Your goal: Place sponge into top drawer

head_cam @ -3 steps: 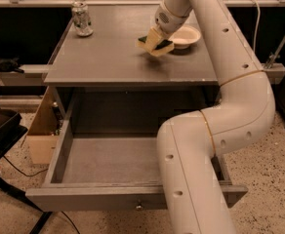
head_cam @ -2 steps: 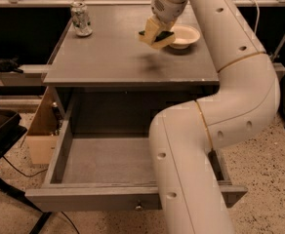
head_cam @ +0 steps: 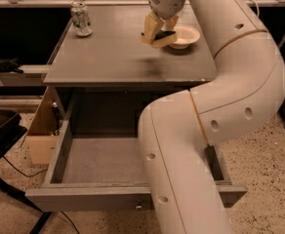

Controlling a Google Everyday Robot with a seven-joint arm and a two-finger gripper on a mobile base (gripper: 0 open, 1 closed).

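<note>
My gripper (head_cam: 158, 34) hangs above the grey table top (head_cam: 108, 57), right of its middle, and is shut on the sponge (head_cam: 165, 37), whose yellow foam body and dark face show between the fingers. The sponge is lifted off the surface; its shadow lies on the table below. The top drawer (head_cam: 98, 160) stands pulled out below the table, its inside empty, with a small round knob (head_cam: 139, 206) on its front panel. My large white arm covers the drawer's right half.
A round cream bowl (head_cam: 185, 35) sits on the table just right of the gripper. A metal can (head_cam: 81, 19) stands at the table's back left. A cardboard box (head_cam: 39, 140) sits on the floor left of the drawer. A dark chair (head_cam: 1, 135) is at the far left.
The gripper with the sponge has risen off the table. The arm has swung closer to the camera.
</note>
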